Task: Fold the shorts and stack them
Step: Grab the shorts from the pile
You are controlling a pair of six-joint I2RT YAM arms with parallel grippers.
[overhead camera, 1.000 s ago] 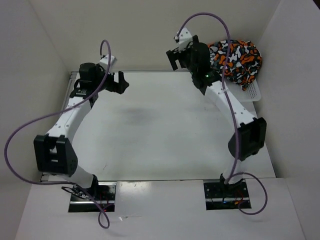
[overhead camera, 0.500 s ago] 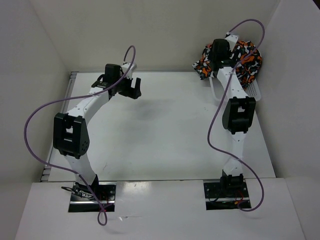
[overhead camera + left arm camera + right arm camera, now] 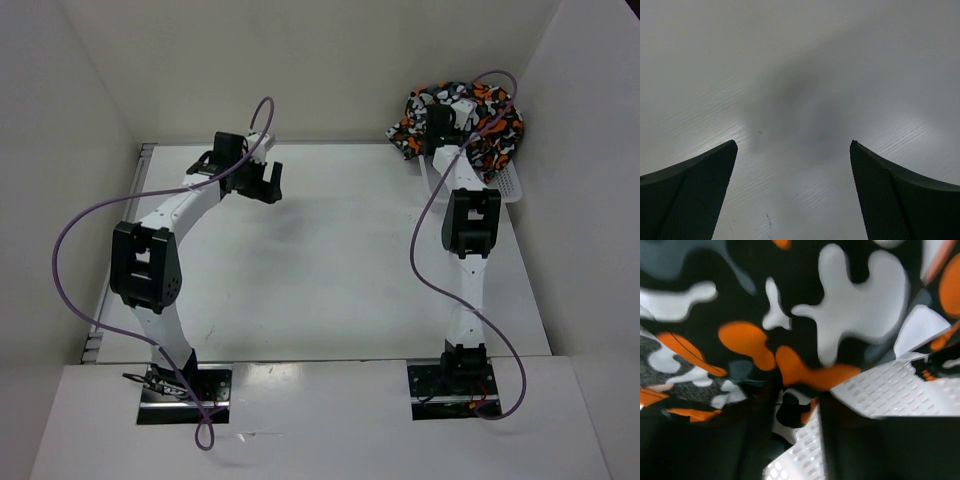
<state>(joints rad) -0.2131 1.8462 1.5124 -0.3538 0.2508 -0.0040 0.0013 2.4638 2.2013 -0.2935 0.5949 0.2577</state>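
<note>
Shorts heaped in white mesh basket, far right corner of table. R gripper pushed down into them, jaws partway shut w/ cloth between; real hold or not, can't tell. L gripper wide open above table, far left.

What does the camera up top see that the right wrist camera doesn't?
Only the top view shows both whole arms, the open left gripper and the white table. Only the right wrist view shows close up the tiny holes of the white plastic mesh basket and the dark fingers of the right gripper. Both show the soft shorts blotched orange, black, grey and white, heaped over that basket.
</note>
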